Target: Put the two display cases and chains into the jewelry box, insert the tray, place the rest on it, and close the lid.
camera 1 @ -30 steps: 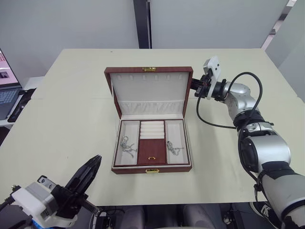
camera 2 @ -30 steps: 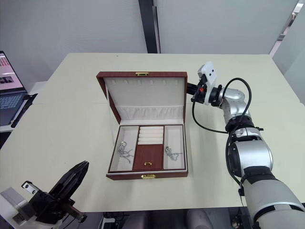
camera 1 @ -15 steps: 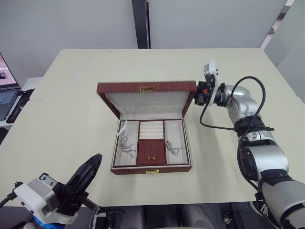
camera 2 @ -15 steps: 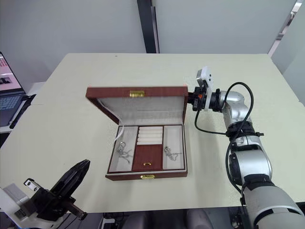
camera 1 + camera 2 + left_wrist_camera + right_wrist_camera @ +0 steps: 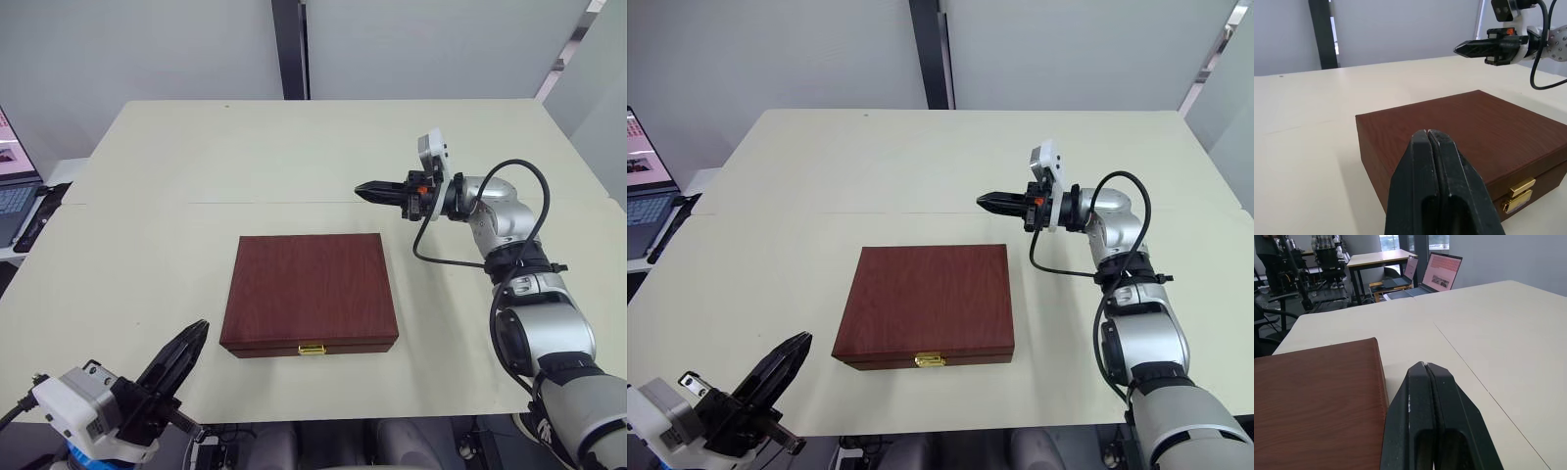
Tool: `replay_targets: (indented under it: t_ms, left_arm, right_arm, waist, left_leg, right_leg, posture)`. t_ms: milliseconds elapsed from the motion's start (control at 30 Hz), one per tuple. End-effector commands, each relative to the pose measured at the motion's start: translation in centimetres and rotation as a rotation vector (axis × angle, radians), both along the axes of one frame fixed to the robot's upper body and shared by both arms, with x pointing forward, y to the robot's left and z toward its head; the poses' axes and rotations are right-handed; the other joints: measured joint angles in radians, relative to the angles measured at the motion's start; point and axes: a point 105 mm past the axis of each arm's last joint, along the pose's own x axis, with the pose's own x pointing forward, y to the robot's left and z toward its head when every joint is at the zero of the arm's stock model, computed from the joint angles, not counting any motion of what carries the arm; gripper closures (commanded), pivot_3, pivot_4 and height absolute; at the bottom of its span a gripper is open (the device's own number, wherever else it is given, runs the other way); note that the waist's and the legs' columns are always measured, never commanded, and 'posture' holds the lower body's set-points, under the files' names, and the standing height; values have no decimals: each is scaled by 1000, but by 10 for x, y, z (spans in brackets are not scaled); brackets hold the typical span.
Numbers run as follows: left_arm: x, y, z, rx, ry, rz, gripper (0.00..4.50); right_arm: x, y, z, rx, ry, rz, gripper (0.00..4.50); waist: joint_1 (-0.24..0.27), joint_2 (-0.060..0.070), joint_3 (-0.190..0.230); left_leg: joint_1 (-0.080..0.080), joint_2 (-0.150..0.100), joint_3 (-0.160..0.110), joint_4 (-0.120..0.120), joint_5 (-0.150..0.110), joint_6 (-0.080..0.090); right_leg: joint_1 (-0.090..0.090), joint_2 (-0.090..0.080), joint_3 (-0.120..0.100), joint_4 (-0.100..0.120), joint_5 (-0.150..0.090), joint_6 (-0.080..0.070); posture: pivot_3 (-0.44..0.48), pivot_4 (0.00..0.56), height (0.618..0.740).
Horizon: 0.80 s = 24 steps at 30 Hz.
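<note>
On the table (image 5: 147, 196), near its middle, the jewelry box (image 5: 310, 291) lies flat with its lid down and its gold clasp (image 5: 312, 348) on the front wall, facing the robot. Its front edge sits back from the table's near edge, leaving a bare strip between them. Wide bare tabletop lies on the box's left side and beyond its back edge. The right gripper (image 5: 362, 189) hangs above the table past the box's back right corner, apart from the lid, its two fingers pressed together on nothing and pointing toward the robot's left. The left gripper (image 5: 196, 338) is low at the near left, off the box's front left corner and not touching it, fingers likewise closed and empty. A laptop (image 5: 12, 186) sits beyond the table's left edge.
</note>
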Motion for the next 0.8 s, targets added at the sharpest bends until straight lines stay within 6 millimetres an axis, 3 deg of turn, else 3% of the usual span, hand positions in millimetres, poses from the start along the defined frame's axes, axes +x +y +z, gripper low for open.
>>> replay_targets:
  t_ms: [33,167,400,533,600,800]
  left_arm:
    - [5,4,4,18,30,14,4322]
    - [24,24,-3,45,97,73,3424]
    - [51,53,-17,34,201,133,1271]
    - [84,73,-14,81,237,102,18]
    - [94,80,-17,89,272,81,0]
    - [120,113,-18,93,292,83,0]
  right_arm:
    - [-1,-8,7,7,-54,-26,4489]
    - [-4,-28,-1,-5,-32,-88,3784]
    - [-16,-74,-23,-88,-4,-197,1906]
    - [-34,-115,-44,-132,39,-303,710]
    - [-39,-129,-51,-132,64,-352,41]
    - [-55,-171,-68,-136,107,-524,41]
  waist:
    - [0,0,0]
    - [6,0,0]
    - [10,0,0]
    - [26,0,0]
    - [26,1,0]
    - [19,1,0]
  left_leg:
    - [0,0,0,0,0,0]
    - [0,0,-2,0,0,0]
    - [-1,0,-2,0,0,0]
    - [-1,0,-4,0,0,0]
    - [0,0,-6,0,0,0]
    - [0,0,-2,0,0,0]
  right_leg:
    - [0,0,0,0,0,0]
    - [0,0,-2,0,0,0]
    - [1,0,-2,-1,0,0]
    - [1,0,-4,1,0,0]
    - [1,1,-5,1,0,0]
    - [1,0,-4,1,0,0]
  posture:
    - [0,150,740]
    - [0,150,740]
    - [0,150,740]
    - [0,150,740]
    - [0,150,740]
    - [0,150,740]
